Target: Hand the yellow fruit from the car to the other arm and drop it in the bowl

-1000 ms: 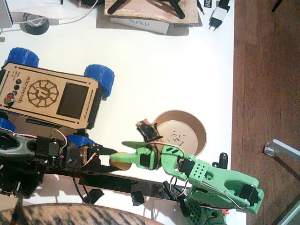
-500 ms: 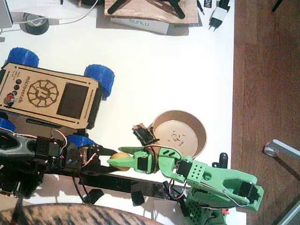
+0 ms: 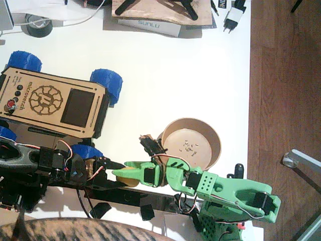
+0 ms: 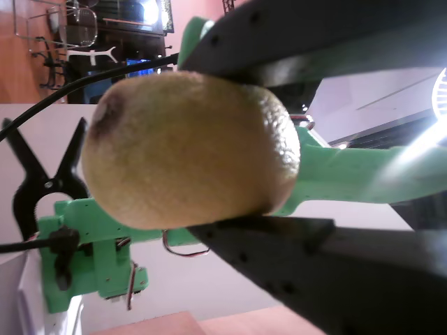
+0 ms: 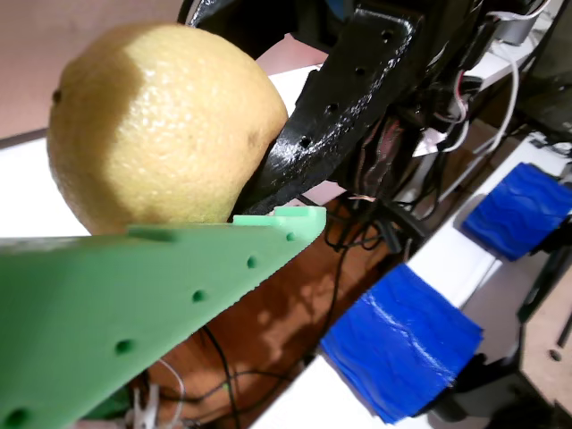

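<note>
Right gripper point(image 3: 120, 174), green, now at lemon point(image 3: 131, 174) alongside black left gripper point(image 3: 116, 166), still clamped on it point(image 4: 188, 150). Shifted lower since earlier frames. Handover mid-transfer; bowl point(image 3: 214, 134) nearby, no lemon in it.

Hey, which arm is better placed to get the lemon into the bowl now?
Right. The green right gripper is at the yellow fruit, and its arm sits beside the bowl; the black left gripper reaches from the far side.
</note>
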Action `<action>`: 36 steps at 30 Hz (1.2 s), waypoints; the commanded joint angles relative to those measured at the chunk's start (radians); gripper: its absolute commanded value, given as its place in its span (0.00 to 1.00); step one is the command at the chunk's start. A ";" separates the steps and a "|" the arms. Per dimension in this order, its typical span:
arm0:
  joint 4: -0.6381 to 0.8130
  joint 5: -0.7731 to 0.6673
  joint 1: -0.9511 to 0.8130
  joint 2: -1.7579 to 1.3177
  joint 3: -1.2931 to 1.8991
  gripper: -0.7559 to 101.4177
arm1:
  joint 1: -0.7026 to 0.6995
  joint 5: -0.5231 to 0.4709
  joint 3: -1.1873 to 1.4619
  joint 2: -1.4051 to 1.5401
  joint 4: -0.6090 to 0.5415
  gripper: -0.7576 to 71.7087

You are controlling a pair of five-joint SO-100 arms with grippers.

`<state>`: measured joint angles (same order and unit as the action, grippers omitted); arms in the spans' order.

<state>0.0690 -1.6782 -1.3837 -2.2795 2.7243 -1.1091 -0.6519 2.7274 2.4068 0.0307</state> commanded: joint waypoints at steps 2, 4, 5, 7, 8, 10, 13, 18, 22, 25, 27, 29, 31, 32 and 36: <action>0.032 -0.008 0.009 -0.002 -0.029 0.01 | -0.057 0.021 -0.046 0.005 0.035 0.50; 0.032 -0.008 0.009 -0.002 -0.029 0.01 | -0.064 0.017 -0.034 0.025 0.074 0.51; 0.032 -0.008 0.009 -0.002 -0.029 0.01 | -0.067 0.012 -0.031 0.037 0.103 0.51; 0.037 -0.008 0.009 -0.002 -0.029 0.01 | -0.064 -0.009 -0.020 0.078 0.161 0.51; 0.041 -0.008 0.009 -0.002 -0.029 0.01 | -0.061 -0.021 -0.014 0.097 0.181 0.51; 0.046 -0.008 0.009 -0.002 -0.029 0.01 | -0.051 -0.034 -0.009 0.130 0.241 0.51; 0.051 -0.008 0.009 -0.003 -0.029 0.01 | -0.037 -0.035 0.002 0.170 0.333 0.52; 0.055 -0.008 0.009 -0.003 -0.029 0.01 | 0.000 -0.072 0.015 0.187 0.359 0.52; 0.055 -0.008 0.009 -0.003 -0.029 0.01 | 0.012 -0.110 0.017 0.137 0.344 0.53; 0.055 -0.008 0.009 -0.003 -0.029 0.01 | 0.011 -0.121 0.005 0.103 0.310 0.52; 0.055 -0.008 0.009 -0.003 -0.029 0.01 | 0.014 -0.132 -0.005 0.086 0.290 0.51; 0.055 -0.008 0.009 -0.003 -0.029 0.01 | 0.023 -0.158 -0.006 0.083 0.278 0.50; 0.054 -0.008 0.009 -0.003 -0.029 0.01 | 0.035 -0.178 -0.003 0.087 0.275 0.49; 0.054 -0.008 0.009 -0.003 -0.029 0.01 | 0.040 -0.187 0.000 0.092 0.270 0.47; 0.052 -0.008 0.009 -0.003 -0.029 0.01 | 0.043 -0.233 0.006 0.091 0.256 0.29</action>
<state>0.0844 -1.6766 -1.3698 -2.2718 2.7274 -1.0799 -0.8575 2.7458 2.5019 0.2961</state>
